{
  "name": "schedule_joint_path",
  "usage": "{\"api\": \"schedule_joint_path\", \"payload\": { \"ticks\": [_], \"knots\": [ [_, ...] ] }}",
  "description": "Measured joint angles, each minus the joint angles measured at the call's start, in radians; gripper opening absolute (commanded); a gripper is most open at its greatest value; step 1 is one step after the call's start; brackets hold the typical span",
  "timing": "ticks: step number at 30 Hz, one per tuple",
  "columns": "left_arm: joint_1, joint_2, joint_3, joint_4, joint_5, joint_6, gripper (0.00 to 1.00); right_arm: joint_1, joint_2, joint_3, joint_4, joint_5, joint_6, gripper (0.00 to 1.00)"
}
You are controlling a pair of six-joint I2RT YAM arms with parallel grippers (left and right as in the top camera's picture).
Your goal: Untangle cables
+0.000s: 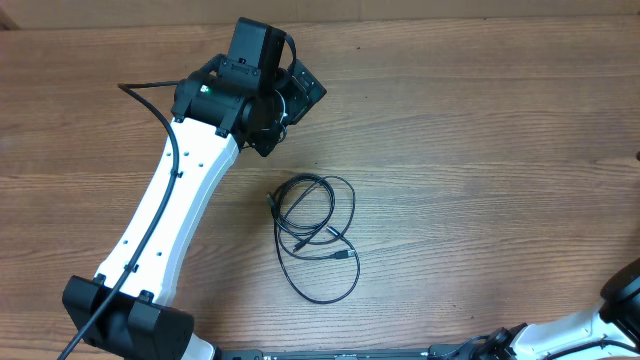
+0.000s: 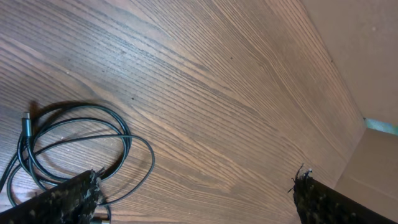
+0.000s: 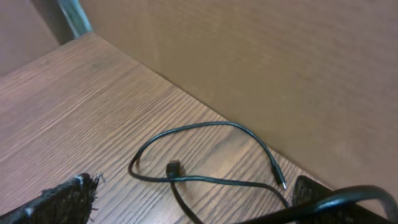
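A tangle of thin black cables (image 1: 316, 228) lies looped on the wooden table near the middle, with small plugs at its ends. My left gripper (image 1: 291, 100) hovers above and behind the tangle, apart from it. In the left wrist view the coil (image 2: 76, 142) lies at the lower left, partly behind the left finger. The left gripper's jaws (image 2: 198, 186) are wide open and empty. In the right wrist view another thin black cable (image 3: 205, 154) with two plug ends lies by a cardboard wall. The right gripper (image 3: 196, 194) is open and empty just before it.
A brown cardboard wall (image 3: 249, 56) stands along the table edge behind the right-hand cable. It also shows in the left wrist view (image 2: 367, 68). The left arm's white link (image 1: 170, 220) slants across the left of the table. Part of the right arm (image 1: 622, 290) shows at the bottom right.
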Motion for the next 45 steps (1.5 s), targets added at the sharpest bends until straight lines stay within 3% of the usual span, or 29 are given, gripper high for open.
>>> {"api": "schedule_joint_path", "payload": {
  "ticks": [16, 34, 45],
  "knots": [
    [0.000, 0.000, 0.000, 0.000, 0.000, 0.000, 1.00, 0.199, -0.234, 0.000, -0.052, -0.164, 0.026, 1.00],
    [0.000, 0.000, 0.000, 0.001, 0.000, 0.000, 1.00, 0.542, -0.253, 0.000, -0.509, -0.397, 0.385, 1.00],
    [0.000, 0.000, 0.000, -0.008, -0.018, 0.052, 1.00, 0.655, -0.496, 0.000, -0.750, -0.418, 0.459, 1.00]
  ]
}}
